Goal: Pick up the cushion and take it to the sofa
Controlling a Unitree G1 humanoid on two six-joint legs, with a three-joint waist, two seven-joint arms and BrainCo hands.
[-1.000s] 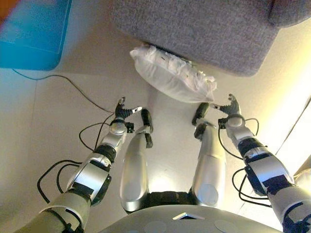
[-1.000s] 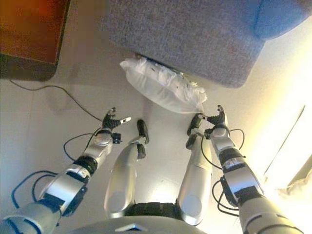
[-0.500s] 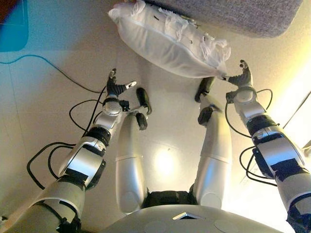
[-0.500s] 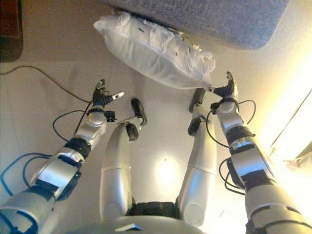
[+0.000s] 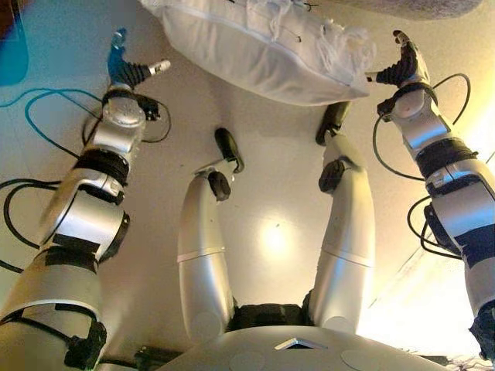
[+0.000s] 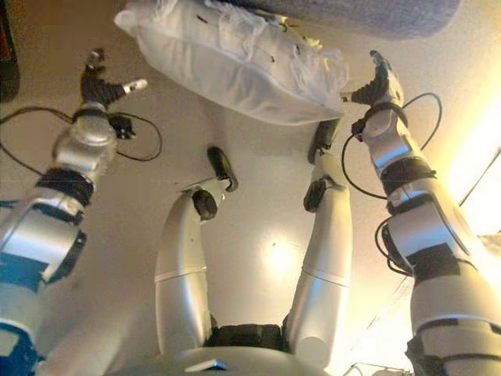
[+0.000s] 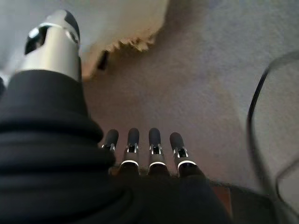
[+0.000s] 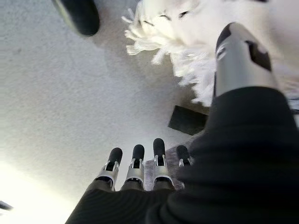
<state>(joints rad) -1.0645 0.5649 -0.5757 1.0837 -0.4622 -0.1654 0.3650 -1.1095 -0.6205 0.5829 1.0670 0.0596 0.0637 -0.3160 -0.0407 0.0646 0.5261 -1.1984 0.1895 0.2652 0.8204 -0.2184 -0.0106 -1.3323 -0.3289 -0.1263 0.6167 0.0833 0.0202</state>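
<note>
Cushion: the white cushion (image 5: pixel 263 50) is lying on the floor (image 5: pixel 271 193), right at the foot of the grey sofa (image 6: pixel 352 12), with its fringed end pointing to the right hand
Left hand: the left hand (image 5: pixel 124 69) is reaching out beside the cushion's plain end, a bit apart from it, with fingers (image 7: pixel 154 149) loose and holding nothing
Right hand: the right hand (image 5: pixel 402 66) is sitting just beside the fringe, maybe touching it with the thumb, with fingers (image 8: pixel 135 163) straight and nothing gripped
Cable: a thin cable (image 5: pixel 39 100) is looping on the floor by the left arm
</note>
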